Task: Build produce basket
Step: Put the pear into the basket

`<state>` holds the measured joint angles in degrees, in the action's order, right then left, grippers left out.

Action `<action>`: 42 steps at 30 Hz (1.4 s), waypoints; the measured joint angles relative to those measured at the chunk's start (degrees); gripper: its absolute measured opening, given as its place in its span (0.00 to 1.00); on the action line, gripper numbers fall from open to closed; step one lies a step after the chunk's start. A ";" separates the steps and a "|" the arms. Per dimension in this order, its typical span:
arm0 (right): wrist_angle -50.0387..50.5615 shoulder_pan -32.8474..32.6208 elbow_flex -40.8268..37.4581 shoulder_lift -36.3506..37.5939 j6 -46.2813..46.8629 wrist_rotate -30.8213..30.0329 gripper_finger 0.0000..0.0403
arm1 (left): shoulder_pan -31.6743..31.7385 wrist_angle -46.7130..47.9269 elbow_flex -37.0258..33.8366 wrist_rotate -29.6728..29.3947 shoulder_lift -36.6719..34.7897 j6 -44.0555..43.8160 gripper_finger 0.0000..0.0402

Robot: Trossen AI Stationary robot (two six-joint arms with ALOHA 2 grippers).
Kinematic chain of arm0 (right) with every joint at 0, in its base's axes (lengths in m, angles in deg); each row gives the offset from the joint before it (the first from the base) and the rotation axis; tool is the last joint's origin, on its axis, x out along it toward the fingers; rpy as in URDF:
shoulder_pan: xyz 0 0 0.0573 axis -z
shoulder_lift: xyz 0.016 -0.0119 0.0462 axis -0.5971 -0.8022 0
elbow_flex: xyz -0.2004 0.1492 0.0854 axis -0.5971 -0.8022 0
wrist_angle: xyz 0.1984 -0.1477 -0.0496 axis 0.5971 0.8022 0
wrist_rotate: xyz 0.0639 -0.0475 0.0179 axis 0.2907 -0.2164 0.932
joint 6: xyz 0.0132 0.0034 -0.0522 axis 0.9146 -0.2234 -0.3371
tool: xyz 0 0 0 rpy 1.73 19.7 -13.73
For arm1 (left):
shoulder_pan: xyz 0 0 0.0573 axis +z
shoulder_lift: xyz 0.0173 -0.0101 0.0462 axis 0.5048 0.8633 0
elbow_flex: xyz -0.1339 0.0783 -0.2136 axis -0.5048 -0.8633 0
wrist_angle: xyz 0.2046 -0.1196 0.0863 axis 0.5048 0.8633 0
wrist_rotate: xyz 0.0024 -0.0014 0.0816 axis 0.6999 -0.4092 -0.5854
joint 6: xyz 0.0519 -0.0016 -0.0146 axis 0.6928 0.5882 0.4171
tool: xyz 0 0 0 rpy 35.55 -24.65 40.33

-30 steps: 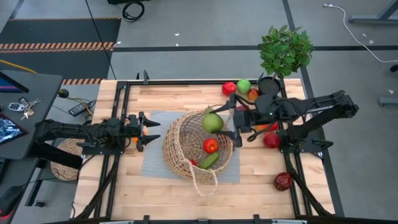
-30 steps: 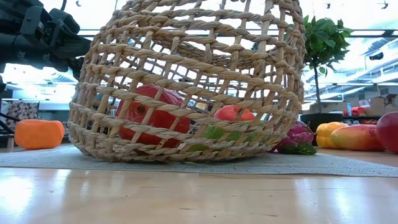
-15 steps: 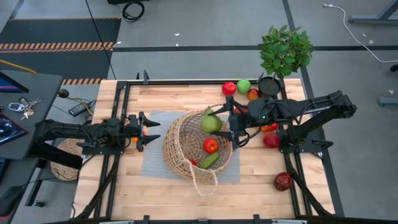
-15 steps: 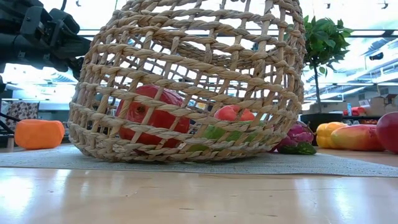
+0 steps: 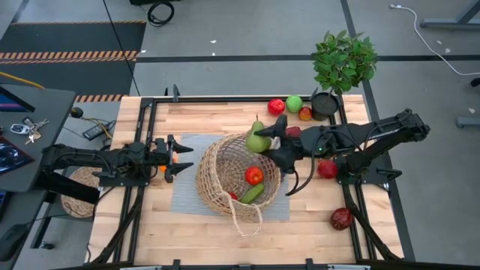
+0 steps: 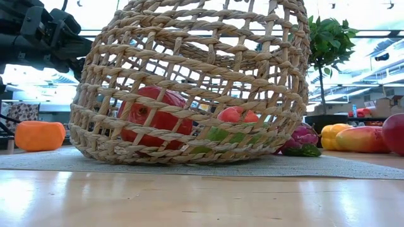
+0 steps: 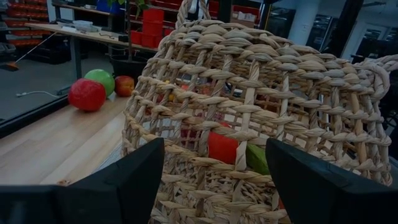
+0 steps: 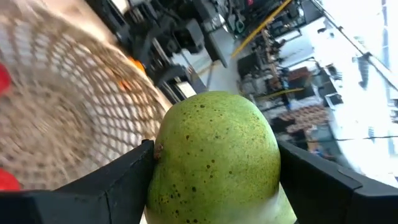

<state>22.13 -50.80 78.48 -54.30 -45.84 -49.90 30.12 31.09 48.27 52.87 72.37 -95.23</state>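
I can read no writing or labels on anything here. My right gripper [image 5: 264,141] is clamped on a green pear [image 5: 257,139], just right of centre in the high view, at the upper right rim of the basket [image 5: 217,180]. The pear's long axis runs up the frame, with its stem end pointing toward the top; in the right wrist view the pear [image 8: 214,155] fills the middle and hides most of what lies behind it. The basket sits mid-frame on a grey mat [image 5: 187,196], upright, with its mouth facing up. Inside I see a red fruit [image 5: 254,175] and a green piece [image 5: 252,193], partly screened by the weave. My left gripper [image 5: 182,158] waits left of the basket, fingers spread and empty.
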 joint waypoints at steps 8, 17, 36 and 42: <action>1.75 -0.74 0.00 0.00 -1.54 -2.08 0.79 | 0.01 0.00 0.01 0.00 0.00 0.00 0.71; 2.01 -0.35 0.00 -3.45 10.03 -0.35 0.80 | 0.00 -0.01 0.01 0.00 0.00 0.00 0.71; -3.33 -0.32 0.00 -14.90 49.31 -0.39 0.81 | -0.01 -0.02 -0.01 0.00 0.00 0.00 0.71; -3.63 -0.41 -0.02 -14.74 60.25 -0.03 0.81 | 0.01 -0.03 0.01 0.00 0.00 0.00 0.71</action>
<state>18.50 -51.21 78.46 -69.04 14.41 -49.93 30.13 31.06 48.27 52.87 72.37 -95.23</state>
